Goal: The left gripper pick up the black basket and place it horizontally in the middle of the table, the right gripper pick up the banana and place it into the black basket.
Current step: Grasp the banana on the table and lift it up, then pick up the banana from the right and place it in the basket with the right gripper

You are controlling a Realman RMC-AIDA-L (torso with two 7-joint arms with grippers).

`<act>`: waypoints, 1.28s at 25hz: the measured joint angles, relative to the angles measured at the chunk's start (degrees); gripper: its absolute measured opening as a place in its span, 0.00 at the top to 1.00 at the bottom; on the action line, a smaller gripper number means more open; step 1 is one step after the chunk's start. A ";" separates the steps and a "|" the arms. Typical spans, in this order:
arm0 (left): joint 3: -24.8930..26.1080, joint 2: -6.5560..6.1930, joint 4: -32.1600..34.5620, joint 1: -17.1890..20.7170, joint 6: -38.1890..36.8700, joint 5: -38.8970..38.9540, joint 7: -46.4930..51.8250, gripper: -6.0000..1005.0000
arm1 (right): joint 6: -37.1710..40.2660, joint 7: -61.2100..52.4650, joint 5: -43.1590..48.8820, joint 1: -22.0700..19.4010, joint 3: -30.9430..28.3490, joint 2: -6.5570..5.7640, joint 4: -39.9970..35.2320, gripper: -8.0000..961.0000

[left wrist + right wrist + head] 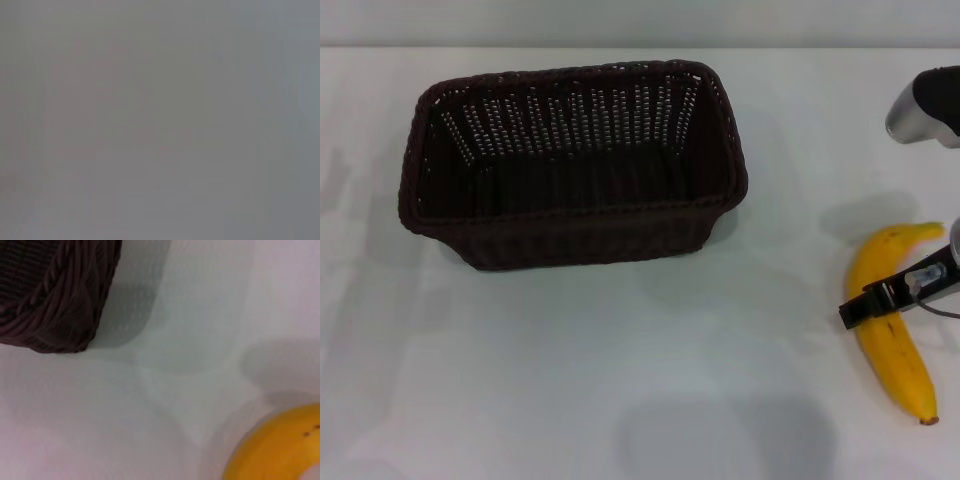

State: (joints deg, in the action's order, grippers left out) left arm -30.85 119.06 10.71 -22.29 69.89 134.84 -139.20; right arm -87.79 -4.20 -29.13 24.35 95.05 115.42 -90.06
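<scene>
Basket (575, 165) upright on table (620, 380) | banana (892, 320) well right of basket | right gripper (880, 300) over banana, grip state unclear | left gripper unseen

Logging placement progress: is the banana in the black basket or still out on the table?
Out. The banana lies on the table, apart from the empty black basket, right end effector over it.

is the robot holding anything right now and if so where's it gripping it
Cannot be told for sure. The right claw sits across the middle of the banana, which lies on the table. The black basket stands alone; the left claw is out of view.
</scene>
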 joint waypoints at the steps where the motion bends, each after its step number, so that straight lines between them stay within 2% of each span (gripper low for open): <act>1: 0.00 0.00 0.00 0.00 0.00 0.00 0.00 0.12 | 0.01 0.09 0.06 0.07 0.14 0.00 0.16 0.17; 2: 0.00 0.00 0.00 0.00 0.00 0.00 0.00 0.12 | 0.01 0.22 0.21 0.12 0.25 -0.01 0.32 0.18; 8: 0.00 0.03 0.00 0.06 0.07 0.19 -0.02 0.12 | 0.00 0.61 1.35 0.26 0.18 -0.03 0.57 0.41; 13: 0.03 0.03 0.01 0.04 0.08 0.21 -0.02 0.12 | 0.04 0.72 1.46 0.21 -0.10 -0.17 0.21 0.50; 17: 0.19 0.03 0.01 0.13 0.08 0.23 -0.01 0.12 | 0.10 1.74 1.50 -0.10 -1.62 -0.33 -0.42 0.50; 22: 0.14 0.03 0.01 0.13 0.08 0.25 0.08 0.12 | 0.21 6.62 1.43 -0.48 -8.20 -0.20 -2.20 0.50; 23: 0.10 0.03 0.01 0.07 0.08 0.25 0.10 0.12 | 0.92 9.40 1.17 0.42 -11.35 -0.22 -2.56 0.50; 26: 0.06 0.03 0.01 0.01 0.08 0.25 0.15 0.12 | 2.68 13.32 -0.02 2.28 -14.54 -0.20 -2.65 0.50; 32: 0.06 0.02 0.01 -0.09 0.08 0.25 0.20 0.12 | 10.75 24.19 -6.56 8.48 -15.97 -0.18 -1.51 0.50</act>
State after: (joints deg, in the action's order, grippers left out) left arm -30.79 119.08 10.73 -22.38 69.96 135.09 -139.00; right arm -77.05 20.00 -35.69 32.83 79.08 115.25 -91.57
